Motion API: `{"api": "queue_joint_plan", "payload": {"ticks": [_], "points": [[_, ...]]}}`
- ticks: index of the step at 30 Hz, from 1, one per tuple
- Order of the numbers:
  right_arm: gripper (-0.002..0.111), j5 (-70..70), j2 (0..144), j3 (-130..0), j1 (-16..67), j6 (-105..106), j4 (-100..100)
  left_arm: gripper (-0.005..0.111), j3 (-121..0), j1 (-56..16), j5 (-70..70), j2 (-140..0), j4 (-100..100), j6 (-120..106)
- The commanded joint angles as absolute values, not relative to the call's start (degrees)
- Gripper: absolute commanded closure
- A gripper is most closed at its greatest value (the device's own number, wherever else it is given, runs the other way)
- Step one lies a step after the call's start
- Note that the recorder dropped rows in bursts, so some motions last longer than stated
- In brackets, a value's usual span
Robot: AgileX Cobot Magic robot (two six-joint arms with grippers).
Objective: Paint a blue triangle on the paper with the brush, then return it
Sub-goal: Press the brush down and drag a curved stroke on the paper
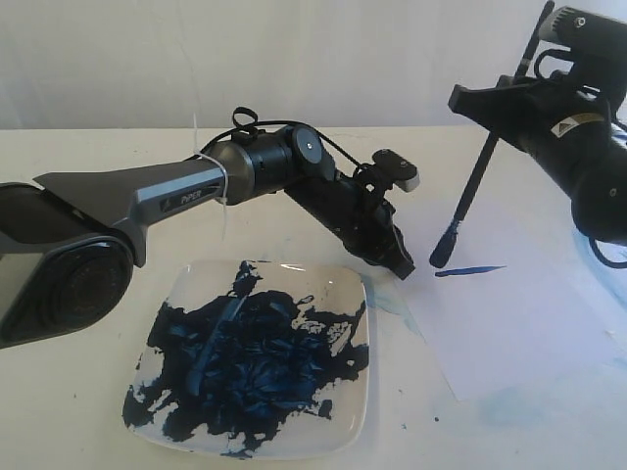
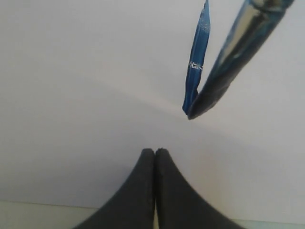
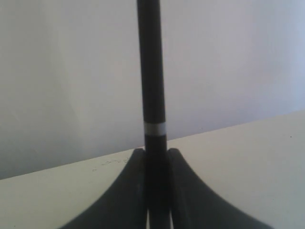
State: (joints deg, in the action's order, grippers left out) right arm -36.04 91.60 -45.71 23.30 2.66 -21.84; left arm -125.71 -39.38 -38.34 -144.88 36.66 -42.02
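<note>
My right gripper (image 1: 495, 110) is shut on the brush (image 1: 477, 186), holding it tilted above the paper (image 1: 529, 323). The brush's blue tip (image 1: 443, 251) hovers just left of a single short dark blue stroke (image 1: 470, 270); no full triangle shows. My left gripper (image 1: 405, 264) is shut with nothing in it, its tips pressed down at the paper's left corner. In the left wrist view the stroke (image 2: 198, 57) and the wet brush tip (image 2: 228, 71) lie beyond my closed left gripper (image 2: 155, 151). The right wrist view has the black handle (image 3: 151, 71) clamped in my right gripper (image 3: 156, 151).
A glossy square plate (image 1: 351, 411) smeared with dark blue paint sits front left of the paper. A pale blue smear (image 1: 392, 299) marks the table between plate and paper. The left arm (image 1: 176, 191) stretches across above the plate.
</note>
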Motion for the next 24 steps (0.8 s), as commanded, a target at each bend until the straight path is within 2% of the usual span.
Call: {"api": "queue_joint_plan", "payload": {"ticks": [1,24], "points": [[0.108,-37.3,91.7,-45.6,23.3,2.3,-20.9,0.107,-125.4,-39.5,-41.7,-145.4,35.9,-41.9],[0.108,-37.3,92.7,-45.6,23.3,4.9,-23.3,0.107,-125.4,-39.5,-44.5,-145.4,35.0,-41.9]]}}
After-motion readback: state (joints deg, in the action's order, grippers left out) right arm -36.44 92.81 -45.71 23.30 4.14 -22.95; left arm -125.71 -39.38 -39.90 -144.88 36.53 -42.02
